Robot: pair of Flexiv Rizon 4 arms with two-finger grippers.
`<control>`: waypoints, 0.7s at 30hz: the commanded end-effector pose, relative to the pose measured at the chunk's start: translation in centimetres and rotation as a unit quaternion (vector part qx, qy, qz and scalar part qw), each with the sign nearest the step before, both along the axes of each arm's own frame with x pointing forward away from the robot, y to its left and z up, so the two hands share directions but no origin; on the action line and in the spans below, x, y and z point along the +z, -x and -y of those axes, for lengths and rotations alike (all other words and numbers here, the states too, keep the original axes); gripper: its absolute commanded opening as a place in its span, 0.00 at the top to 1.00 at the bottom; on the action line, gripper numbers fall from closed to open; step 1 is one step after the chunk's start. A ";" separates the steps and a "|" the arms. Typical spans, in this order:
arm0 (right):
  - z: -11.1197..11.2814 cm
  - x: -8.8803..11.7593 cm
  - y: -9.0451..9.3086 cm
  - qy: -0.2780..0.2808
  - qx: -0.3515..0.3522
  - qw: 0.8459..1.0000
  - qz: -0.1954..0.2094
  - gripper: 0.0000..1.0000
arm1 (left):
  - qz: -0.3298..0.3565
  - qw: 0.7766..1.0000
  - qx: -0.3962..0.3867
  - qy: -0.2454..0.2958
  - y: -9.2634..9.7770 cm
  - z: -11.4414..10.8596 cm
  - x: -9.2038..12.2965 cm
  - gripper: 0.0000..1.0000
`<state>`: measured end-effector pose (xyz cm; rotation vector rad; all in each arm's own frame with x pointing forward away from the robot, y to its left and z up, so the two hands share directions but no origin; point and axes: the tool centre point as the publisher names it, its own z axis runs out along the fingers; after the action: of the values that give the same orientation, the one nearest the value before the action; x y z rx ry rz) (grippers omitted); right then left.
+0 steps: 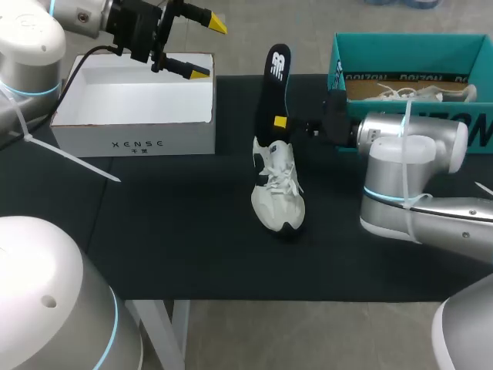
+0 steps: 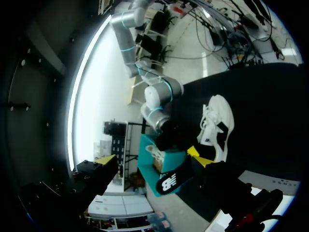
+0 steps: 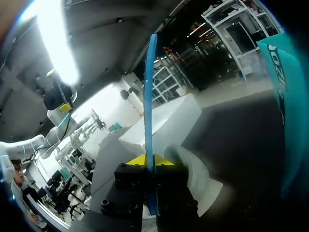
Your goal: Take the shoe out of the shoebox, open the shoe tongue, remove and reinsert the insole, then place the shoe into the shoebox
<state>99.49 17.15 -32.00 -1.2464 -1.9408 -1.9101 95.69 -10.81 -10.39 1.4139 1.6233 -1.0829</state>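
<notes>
Where my left arm comes in over the white box [image 1: 135,123], the left gripper [image 1: 208,48] hangs spread, holding nothing. Mid-table [image 1: 192,231]: the shoe [image 1: 279,193] on its sole, with the insole [image 1: 277,77] upright above its opening, pinched by my right gripper [image 1: 281,122]. Far right is the teal shoebox [image 1: 408,50], with a second shoe [image 1: 408,93] inside.

The black, yellow-tipped left gripper [image 1: 206,48] is held raised on its silver arm [image 1: 31,46] with fingers spread wide, while the right gripper [image 1: 280,122] is held level, clamped on an upright black-and-blue foam insole [image 1: 276,77].
</notes>
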 end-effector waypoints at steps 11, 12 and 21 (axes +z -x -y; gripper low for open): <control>-0.4 -2.6 1.6 -0.018 -0.008 0.999 -0.032 1.00 | 0.000 1.000 -0.001 -0.002 0.0 0.0 0.1 0.00; -0.4 -2.8 1.7 -0.019 -0.007 0.999 -0.038 1.00 | 0.000 1.000 -0.001 -0.002 0.0 0.0 0.1 0.00; -0.4 -3.8 3.2 -0.026 -0.016 0.998 -0.061 1.00 | 0.000 1.000 -0.001 -0.002 0.0 0.0 0.1 0.00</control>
<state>97.11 17.27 -35.35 -1.3409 -1.8094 -1.8365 95.69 -10.81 -10.39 1.4139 1.6233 -1.0829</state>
